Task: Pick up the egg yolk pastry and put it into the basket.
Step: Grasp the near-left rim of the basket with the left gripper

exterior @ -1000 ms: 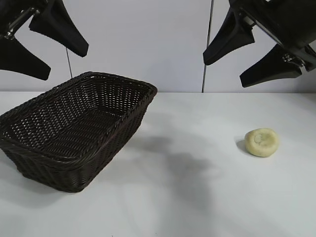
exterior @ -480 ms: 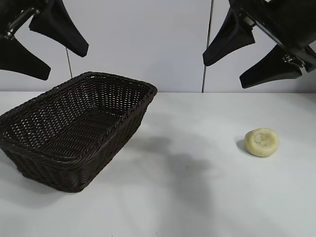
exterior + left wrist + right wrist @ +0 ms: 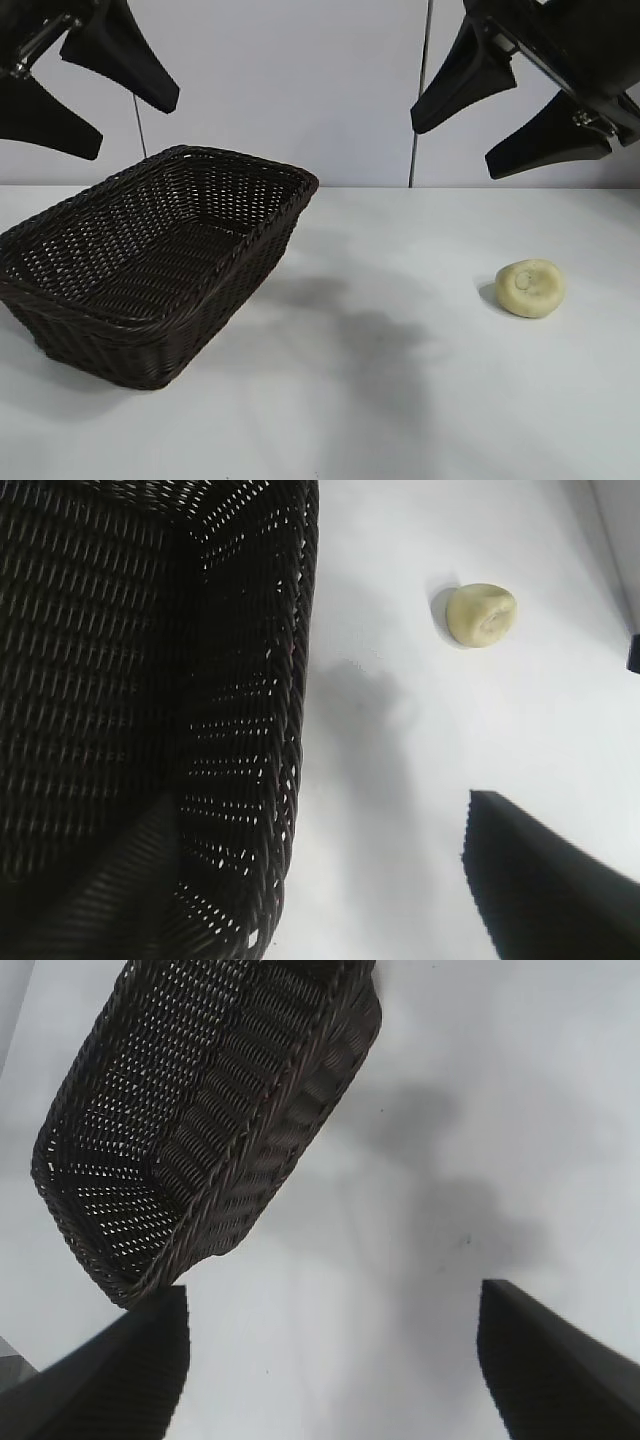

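Nothing has moved since the earlier frames: both arms, the basket and the pastry keep their places.

Left gripper (image 3: 75,95): raised above the basket's far-left side, fingers spread wide, holding nothing. Idle.

Basket (image 3: 250,235): on the left of the counter (image 3: 380,400), empty, mouth upward, long side running toward the middle.

Pastry (image 3: 530,288): on the bare counter at the right, well apart from the basket, lying with its dimple up. The left wrist view confirms it (image 3: 481,614) clear of the basket wall.

Right gripper (image 3: 510,105): high above the counter, up behind the pastry, fingers spread wide and empty. It is the nearer arm, so the pick falls to it.

Assessment: the reach has not begun. To do it well, bring the right gripper down over the pastry until the fingers straddle it across its width, low enough to catch its sides rather than its crown. Close gently; the pastry looks soft and may crush or crumble. Lift clear before travelling left, pass above the braided rim, and release low inside the basket.
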